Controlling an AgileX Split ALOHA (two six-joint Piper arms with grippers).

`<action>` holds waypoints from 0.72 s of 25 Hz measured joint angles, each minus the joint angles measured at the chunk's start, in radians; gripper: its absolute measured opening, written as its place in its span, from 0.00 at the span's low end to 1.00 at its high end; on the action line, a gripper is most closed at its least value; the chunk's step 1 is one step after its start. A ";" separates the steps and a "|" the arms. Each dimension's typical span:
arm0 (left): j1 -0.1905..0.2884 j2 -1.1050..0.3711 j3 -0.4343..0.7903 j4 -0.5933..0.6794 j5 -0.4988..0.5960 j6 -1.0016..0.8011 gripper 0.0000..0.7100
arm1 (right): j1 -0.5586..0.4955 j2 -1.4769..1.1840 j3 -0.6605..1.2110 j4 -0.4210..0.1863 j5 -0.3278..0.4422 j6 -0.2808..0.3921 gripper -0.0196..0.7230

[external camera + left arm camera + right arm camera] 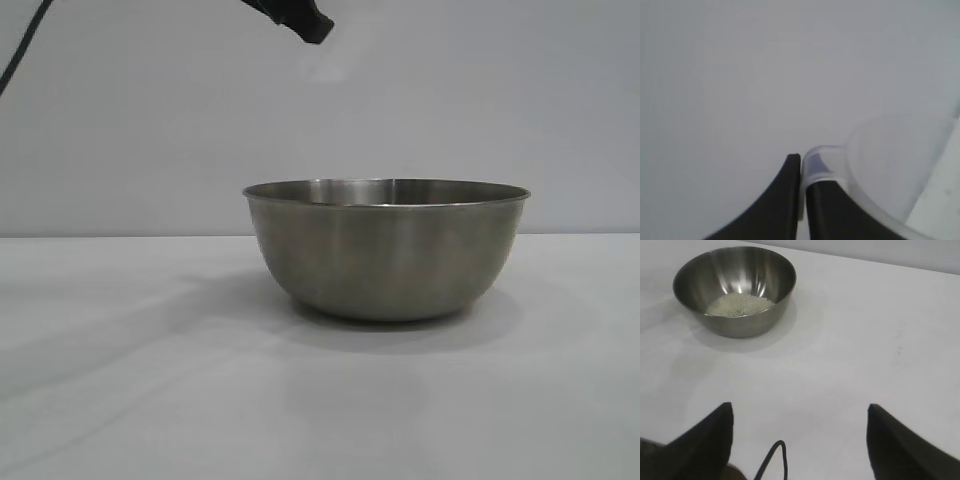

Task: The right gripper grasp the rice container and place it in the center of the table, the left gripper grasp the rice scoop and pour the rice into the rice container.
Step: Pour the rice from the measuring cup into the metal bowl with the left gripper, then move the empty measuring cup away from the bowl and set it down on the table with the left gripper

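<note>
In the exterior view we see the rice container [386,250] upright on the white table [120,400], near the middle. A dark part of an arm [300,20] shows at the top edge, above the bowl and to its left.

In the left wrist view we find the left gripper [801,192] pinched narrow on the little side handle of the rice scoop [890,165], the translucent cup just beside its fingertips.

In the right wrist view we see the right gripper [800,425] spread wide and empty above bare table, well apart from the rice container [735,290]. The rice [739,304] lies in a low white heap on the bowl's floor.
</note>
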 joint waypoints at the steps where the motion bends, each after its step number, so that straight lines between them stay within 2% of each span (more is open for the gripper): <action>1: 0.004 0.000 0.000 -0.071 0.011 -0.029 0.00 | 0.000 0.000 0.000 0.000 0.000 0.000 0.69; 2: 0.011 -0.004 0.007 -0.108 0.024 -0.068 0.00 | 0.000 0.000 0.000 0.000 0.000 0.000 0.69; 5: 0.045 -0.010 0.052 -0.116 0.033 -0.229 0.00 | 0.000 0.000 0.000 0.000 0.000 0.000 0.69; 10: 0.150 -0.010 0.183 -0.010 0.009 -0.505 0.00 | 0.000 0.000 0.000 0.000 0.000 0.000 0.69; 14: 0.210 -0.008 0.299 0.039 -0.065 -0.554 0.00 | 0.000 0.000 0.000 0.000 0.000 0.000 0.69; 18: 0.224 0.022 0.365 0.072 -0.135 -0.549 0.00 | 0.000 0.000 0.000 0.000 0.000 0.000 0.69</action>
